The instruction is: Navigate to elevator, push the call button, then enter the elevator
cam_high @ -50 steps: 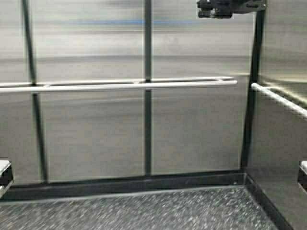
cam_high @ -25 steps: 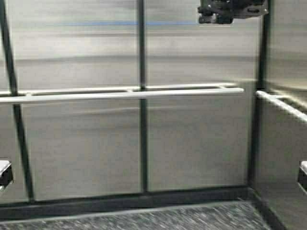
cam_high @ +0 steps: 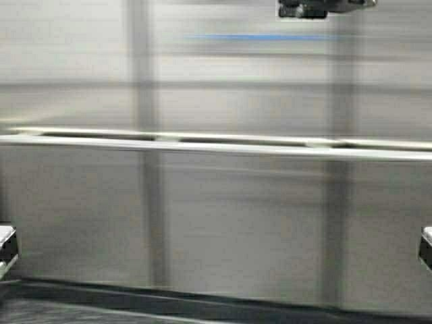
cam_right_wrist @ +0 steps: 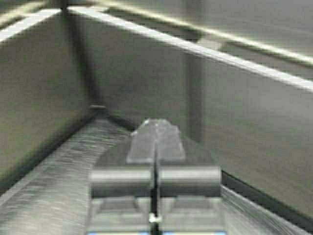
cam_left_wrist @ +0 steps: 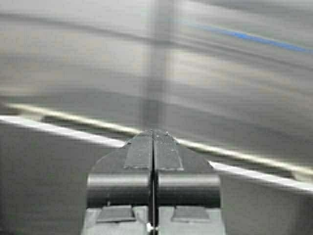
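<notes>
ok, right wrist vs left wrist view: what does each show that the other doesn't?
Only the right wrist view: the dark speckled floor, a cabin corner where two brushed steel wall panels meet, and the shut right hand. Only the left wrist view: a thin blue streak on the wall, and the shut left hand. Both: the white handrail along the steel wall.

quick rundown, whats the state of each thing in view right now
left gripper: shut, empty, pointing at the steel wall
right gripper: shut, empty, low over the floor, aimed at a cabin corner
white handrail: mounted level across the wall, nothing touching it
brushed steel wall panels of the elevator: fill the high view
dark speckled floor: bare where visible
</notes>
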